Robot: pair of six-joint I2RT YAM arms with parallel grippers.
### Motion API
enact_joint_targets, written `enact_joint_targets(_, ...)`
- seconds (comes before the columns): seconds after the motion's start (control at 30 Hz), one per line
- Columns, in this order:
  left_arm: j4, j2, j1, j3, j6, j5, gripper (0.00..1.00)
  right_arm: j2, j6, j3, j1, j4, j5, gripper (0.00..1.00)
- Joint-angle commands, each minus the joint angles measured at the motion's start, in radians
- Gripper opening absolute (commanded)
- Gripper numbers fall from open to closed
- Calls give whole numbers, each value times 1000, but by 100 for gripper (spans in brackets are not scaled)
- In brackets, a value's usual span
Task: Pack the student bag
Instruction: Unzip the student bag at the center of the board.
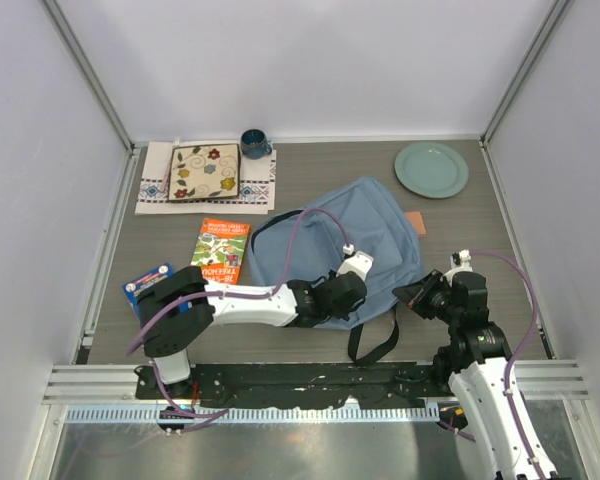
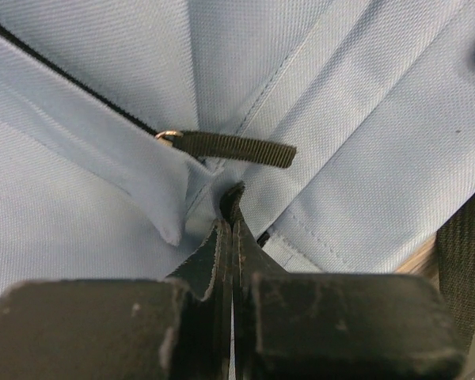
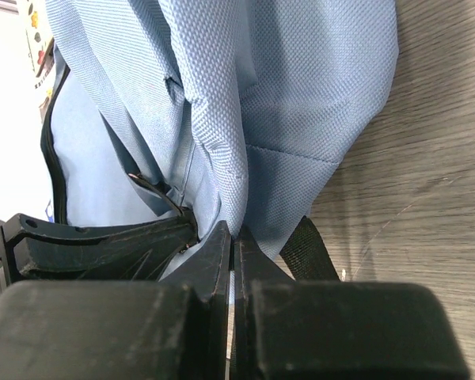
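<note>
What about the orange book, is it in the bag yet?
No, the orange book lies flat on the table to the left of the bag, outside it.

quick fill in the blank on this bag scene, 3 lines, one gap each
1. The student bag is made of ____ fabric.
2. The left gripper is ____ on a fold of the bag, just below the zipper pull.
3. The plate in the far right corner is ____ in colour.

Missing words: blue; shut; green
</note>
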Motion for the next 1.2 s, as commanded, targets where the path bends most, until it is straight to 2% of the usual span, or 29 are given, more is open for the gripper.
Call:
enact_joint_targets(0.0,32,-76,3,-46,-20,-14,0,11,-19,47,-1,57,21,1)
enact_joint_targets(0.37,49,-117,3,-72,-26,-54,0,47,-7,25,-1,91,63,1)
enact_joint_targets(0.63,-23,-183,3,-115,-72,-150,0,56,9,12,1,100,141,1)
enact_joint_targets(0.83,-68,-291,4,-193,-111,-228,0,89,19,16,-1,121,230,1)
enact_joint_targets(1.17,-151,-433,3,-268,-141,-305,0,206,-31,57,-1,226,247,1)
